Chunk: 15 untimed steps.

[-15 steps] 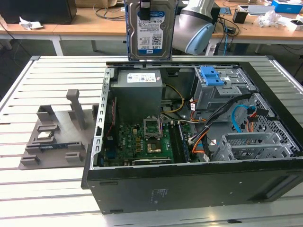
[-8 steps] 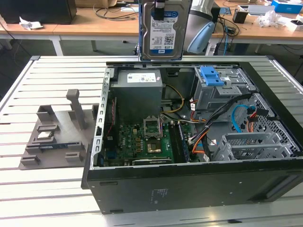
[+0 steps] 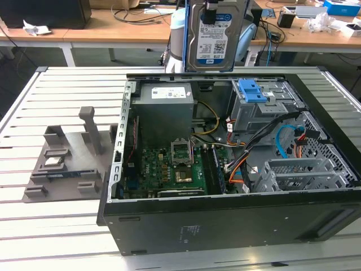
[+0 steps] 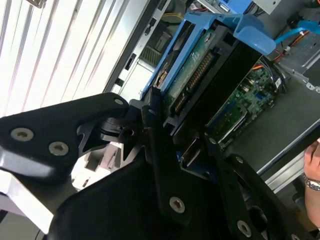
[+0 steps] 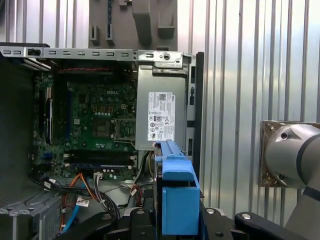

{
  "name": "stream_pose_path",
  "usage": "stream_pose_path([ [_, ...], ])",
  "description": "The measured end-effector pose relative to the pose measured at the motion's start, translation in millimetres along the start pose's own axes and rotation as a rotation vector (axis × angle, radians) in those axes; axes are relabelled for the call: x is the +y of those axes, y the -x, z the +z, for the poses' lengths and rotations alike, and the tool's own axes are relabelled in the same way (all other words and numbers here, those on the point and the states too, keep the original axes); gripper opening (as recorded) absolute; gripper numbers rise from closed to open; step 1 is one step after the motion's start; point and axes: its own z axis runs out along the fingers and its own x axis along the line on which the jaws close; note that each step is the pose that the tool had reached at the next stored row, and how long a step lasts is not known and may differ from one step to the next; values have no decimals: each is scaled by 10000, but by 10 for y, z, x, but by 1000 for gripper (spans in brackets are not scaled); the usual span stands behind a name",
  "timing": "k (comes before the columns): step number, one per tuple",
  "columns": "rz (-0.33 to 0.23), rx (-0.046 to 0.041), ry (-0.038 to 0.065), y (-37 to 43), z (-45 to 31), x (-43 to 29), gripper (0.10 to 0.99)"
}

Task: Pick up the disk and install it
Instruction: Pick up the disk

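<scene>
Exterior view: gripper (image 3: 211,16) holds disk (image 3: 214,48) upright over the case (image 3: 225,228).

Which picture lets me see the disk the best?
The exterior view: the disk hangs above the computer case with its labelled face toward the camera. The second wrist view shows its green circuit-board side up close; the first wrist view shows it edge-on, mostly blue bracket.

In the exterior view the disk (image 3: 213,36) loses its upper end to the picture's edge. In the second wrist view the jaws cover the end nearest them, and a person's hand (image 4: 311,157), off to one side of the jaws, is cropped.
</scene>
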Motion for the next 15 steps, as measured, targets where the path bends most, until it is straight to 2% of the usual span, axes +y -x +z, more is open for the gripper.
stream_pose_path([
  [2,-3,0,0,-1,0,-20,369],
  [9,-3,-1,-1,-10,1,-24,369],
  [10,-2,-1,-1,-24,0,-23,369],
  [15,-1,0,-1,-213,1,-17,369],
])
